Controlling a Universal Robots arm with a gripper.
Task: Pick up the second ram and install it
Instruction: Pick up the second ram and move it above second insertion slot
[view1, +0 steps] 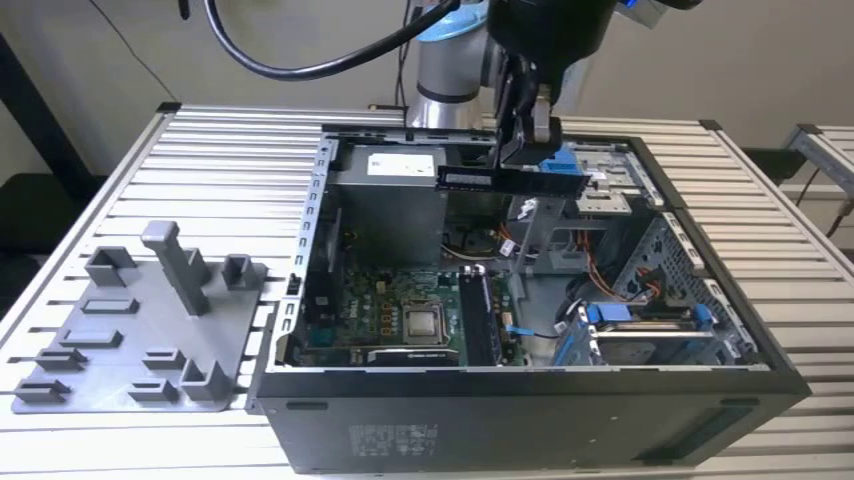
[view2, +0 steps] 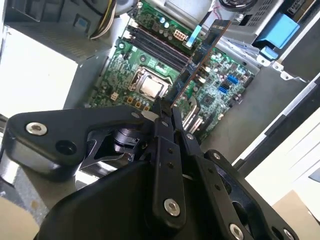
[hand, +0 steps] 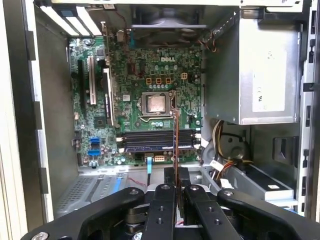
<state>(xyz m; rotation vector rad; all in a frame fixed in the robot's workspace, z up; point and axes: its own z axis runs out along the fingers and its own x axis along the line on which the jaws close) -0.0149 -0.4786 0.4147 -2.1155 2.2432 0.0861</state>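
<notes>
The second ram (view1: 514, 180) is a long dark stick that hangs level above the open computer case, over its back half. My gripper (view1: 526, 150) comes down from above and is shut on the stick's top edge. In both wrist views I see the ram edge-on, a thin brown-edged board (view2: 197, 60) (hand: 176, 142) reaching from my gripper (view2: 165, 112) (hand: 176, 187) toward the motherboard. Below it lie the black memory slots (hand: 157, 140) (view2: 160, 47) beside the CPU socket (hand: 154, 104) (view1: 424, 322). A dark stick (view1: 478, 318) stands in one slot.
The black case (view1: 534, 425) lies on its side on a slatted table, with a power supply (hand: 260, 75), cables (hand: 225, 160) and blue drive brackets (view1: 627, 320) inside. A grey holder tray (view1: 80, 395) with an upright post (view1: 180, 265) sits at the exterior view's left.
</notes>
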